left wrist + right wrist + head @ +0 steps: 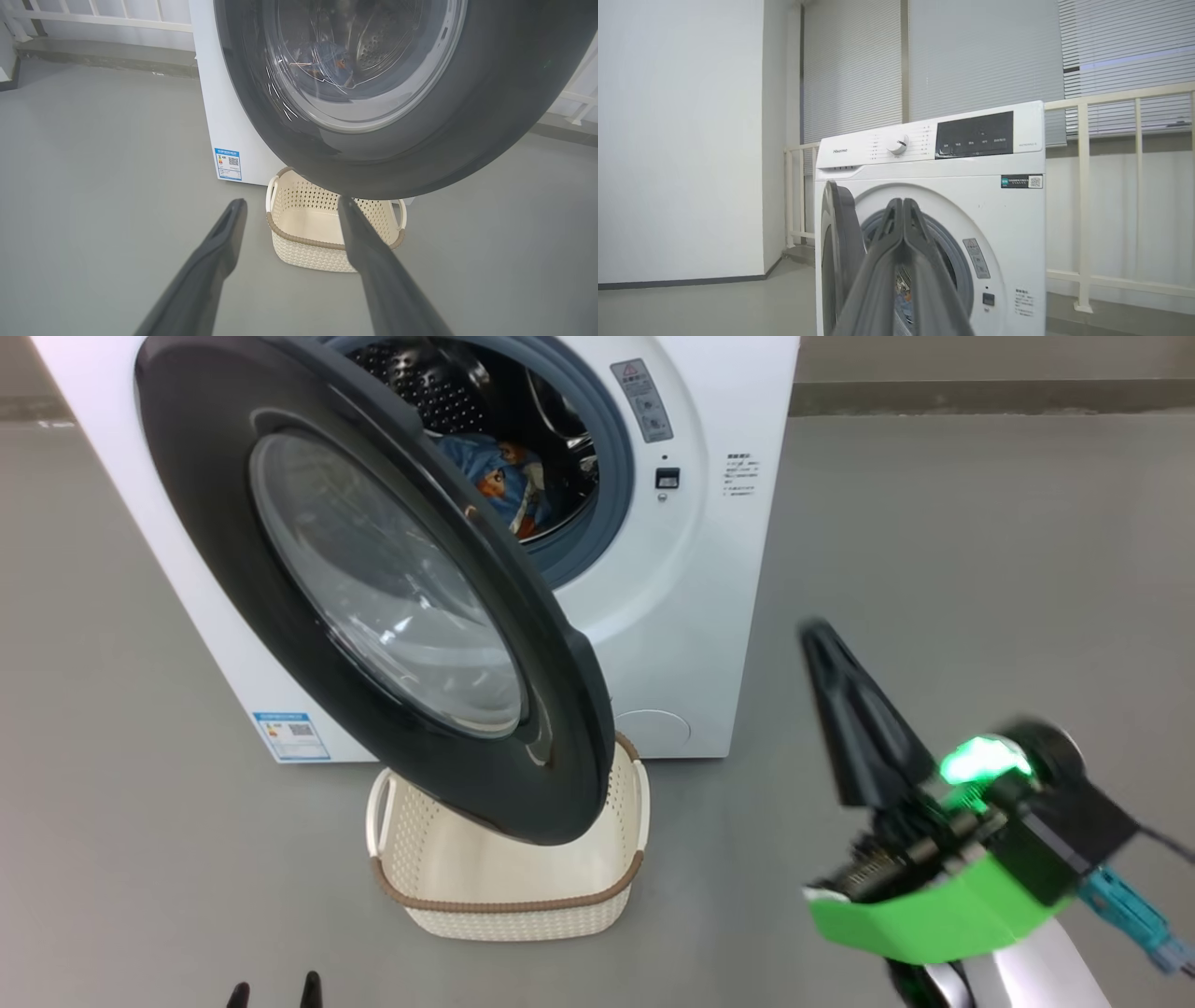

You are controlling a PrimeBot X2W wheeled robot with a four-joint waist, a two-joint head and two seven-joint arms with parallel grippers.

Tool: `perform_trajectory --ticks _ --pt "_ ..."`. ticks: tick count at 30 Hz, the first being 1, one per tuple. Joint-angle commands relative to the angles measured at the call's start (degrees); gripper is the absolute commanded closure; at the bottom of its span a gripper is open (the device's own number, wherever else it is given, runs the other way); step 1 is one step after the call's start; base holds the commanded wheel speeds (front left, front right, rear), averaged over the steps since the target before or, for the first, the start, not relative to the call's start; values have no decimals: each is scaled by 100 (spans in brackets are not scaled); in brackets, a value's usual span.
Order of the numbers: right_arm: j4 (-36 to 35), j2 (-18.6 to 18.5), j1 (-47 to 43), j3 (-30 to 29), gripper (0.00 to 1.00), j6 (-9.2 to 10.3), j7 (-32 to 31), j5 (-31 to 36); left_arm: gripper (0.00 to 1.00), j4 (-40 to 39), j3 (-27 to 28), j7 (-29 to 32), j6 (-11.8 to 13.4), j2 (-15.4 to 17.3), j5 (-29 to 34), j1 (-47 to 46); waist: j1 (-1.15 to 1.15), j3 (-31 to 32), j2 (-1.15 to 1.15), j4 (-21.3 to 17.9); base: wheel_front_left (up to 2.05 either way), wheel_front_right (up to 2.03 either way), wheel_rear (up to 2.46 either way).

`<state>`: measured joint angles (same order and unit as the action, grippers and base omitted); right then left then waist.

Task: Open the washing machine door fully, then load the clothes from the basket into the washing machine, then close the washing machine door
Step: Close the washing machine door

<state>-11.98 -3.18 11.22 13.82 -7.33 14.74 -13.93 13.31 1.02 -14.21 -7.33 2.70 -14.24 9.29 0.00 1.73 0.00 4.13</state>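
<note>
Big white boxy front-loader washing machine [691,616] on grey floor [934,569]; round door, glossy black rim, clear glass bowl [383,588], swung partly open, lower edge over basket; light blue bear-print clothes [499,485] inside steel drum; cream perforated plastic basket, brown woven rim [504,896], on floor just before machine; left pincer [292,201] spread wide, holding nothing, pointing toward basket; right pincer [902,205] fingers pressed together, gripping nothing, raised right of door, apart from it.

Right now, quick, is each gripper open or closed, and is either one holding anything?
Left gripper: open, holding nothing.
Right gripper: closed tight, holding nothing.
</note>
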Motion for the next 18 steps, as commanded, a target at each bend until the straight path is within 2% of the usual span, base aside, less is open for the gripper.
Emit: perform_trajectory --ticks 1,5,10,18 --pt "-187 30 294 243 100 -16 26 -63 0 -143 165 -79 -8 25 78 -255 0 -19 0 38 0 0 0" --pt "-111 30 742 865 100 -16 26 -323 0 -133 80 -79 -11 25 102 -315 0 -64 0 170 0 0 0" --pt "463 30 951 1597 100 -16 26 -765 0 -143 -16 -79 -13 42 114 -378 0 -153 0 334 0 0 0" --pt "1660 30 1029 2042 100 -16 26 -1181 0 -175 -337 -79 -14 108 19 -551 0 -412 0 611 0 0 0"
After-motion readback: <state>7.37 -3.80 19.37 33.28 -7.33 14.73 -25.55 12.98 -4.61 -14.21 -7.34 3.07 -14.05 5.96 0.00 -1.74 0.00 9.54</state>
